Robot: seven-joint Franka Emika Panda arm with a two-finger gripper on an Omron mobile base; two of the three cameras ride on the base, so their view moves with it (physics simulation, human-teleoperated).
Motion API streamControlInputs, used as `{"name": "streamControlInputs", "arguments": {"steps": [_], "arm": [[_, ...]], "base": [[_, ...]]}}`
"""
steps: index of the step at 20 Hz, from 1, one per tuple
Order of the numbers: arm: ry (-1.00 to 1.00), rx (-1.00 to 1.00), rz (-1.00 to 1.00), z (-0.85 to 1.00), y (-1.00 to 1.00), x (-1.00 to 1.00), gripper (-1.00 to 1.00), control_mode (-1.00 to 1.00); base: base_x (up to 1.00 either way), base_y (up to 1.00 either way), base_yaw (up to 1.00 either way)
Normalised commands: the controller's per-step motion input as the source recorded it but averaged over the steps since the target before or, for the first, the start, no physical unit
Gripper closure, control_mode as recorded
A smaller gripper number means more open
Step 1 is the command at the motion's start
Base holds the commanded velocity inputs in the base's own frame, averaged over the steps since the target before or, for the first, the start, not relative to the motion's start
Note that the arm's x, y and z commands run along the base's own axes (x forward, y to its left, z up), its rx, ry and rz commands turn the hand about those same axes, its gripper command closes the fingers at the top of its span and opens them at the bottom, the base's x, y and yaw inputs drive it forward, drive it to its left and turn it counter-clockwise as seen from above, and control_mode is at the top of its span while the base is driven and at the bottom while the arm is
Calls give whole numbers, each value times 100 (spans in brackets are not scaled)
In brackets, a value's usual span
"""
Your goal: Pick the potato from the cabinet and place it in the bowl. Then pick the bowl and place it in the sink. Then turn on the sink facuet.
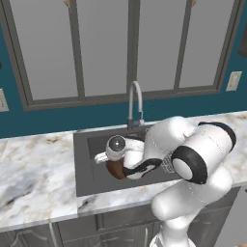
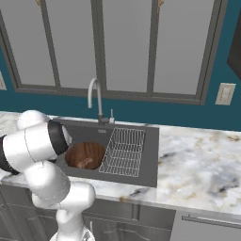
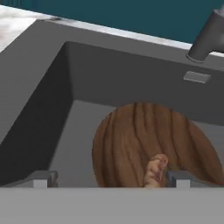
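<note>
From the left side, marble counter (image 1: pixel 34 169) runs up to the sink (image 1: pixel 84 164), and my arm (image 1: pixel 193 159) bends down over the basin so that it covers most of the bowl (image 1: pixel 115 169); a brown edge of it shows under my wrist. The faucet (image 1: pixel 136 103) stands upright at the back rim of the sink, its spout arching forward over the basin, with frosted panes behind it on the teal wall. From the right side the layout reads more plainly: my arm at the far left, then the bowl (image 2: pixel 85 155) sitting flat on the floor of the sink (image 2: pixel 150 155) in its left half, then the wire rack (image 2: pixel 124 150) just beside it in the right half, then more counter (image 2: pixel 202 160). The potato (image 2: pixel 86 163) lies inside the bowl, toward its near edge. Looking along my hand, the sink wall (image 3: pixel 39 113) falls away on the left, the bowl (image 3: pixel 144 135) lies below me on the basin floor, and the potato (image 3: pixel 155 169) rests in it close beside my right fingertip (image 3: pixel 178 177). My claw (image 3: pixel 109 179) stands wide apart, gripping nothing, its tips low over the bowl's near rim. The faucet base (image 3: pixel 208 41) shows at the upper right corner.
</note>
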Motion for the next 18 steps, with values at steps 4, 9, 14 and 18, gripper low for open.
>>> {"name": "streamControlInputs", "arguments": {"steps": [4, 9, 14, 18], "arm": [[0, 10, -6, 100, 0, -58, -100, -100], [3, 16, -10, 100, 0, -45, -100, -100], [5, 9, -10, 100, 0, -16, -100, -100], [4, 3, -11, 100, 0, -15, -100, -100]], "base": [[0, 0, 0], [0, 0, 0], [0, 0, 0], [0, 0, 0]]}}
